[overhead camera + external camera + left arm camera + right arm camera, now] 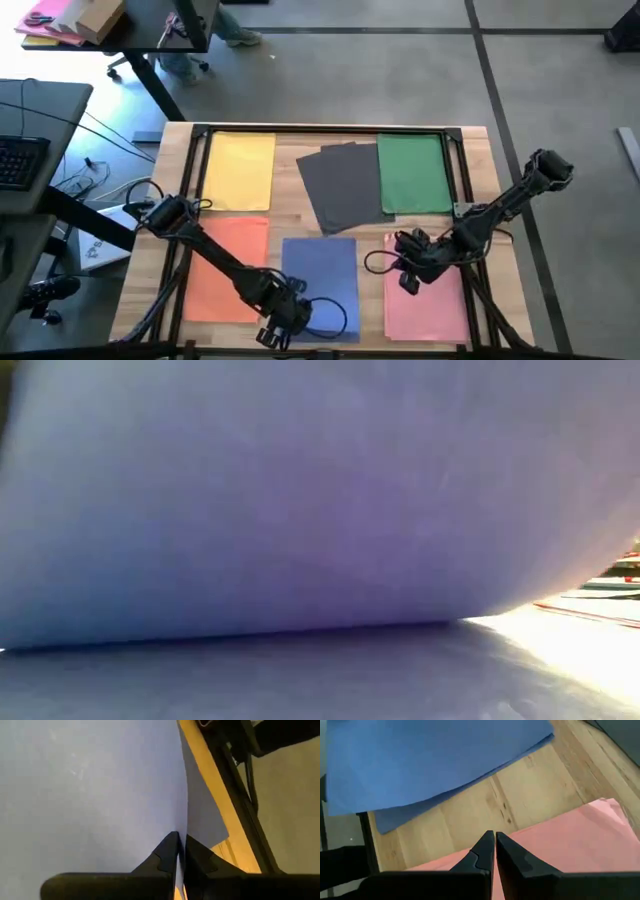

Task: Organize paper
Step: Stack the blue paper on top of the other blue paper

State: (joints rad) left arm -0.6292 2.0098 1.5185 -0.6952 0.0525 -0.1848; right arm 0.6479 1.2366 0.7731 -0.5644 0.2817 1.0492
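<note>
While no writing is legible, the left gripper (179, 851) pinches the blue sheet (320, 270) at the table's (290, 222) near edge, long axis near-to-far; the right gripper (495, 850) is closed over the pink sheet (430, 305).

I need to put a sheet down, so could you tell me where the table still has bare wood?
Bare wood shows between the blue paper and the pink paper, though the right gripper hangs there. A wider gap lies between the yellow paper and dark grey paper. Elsewhere sheets crowd.
</note>
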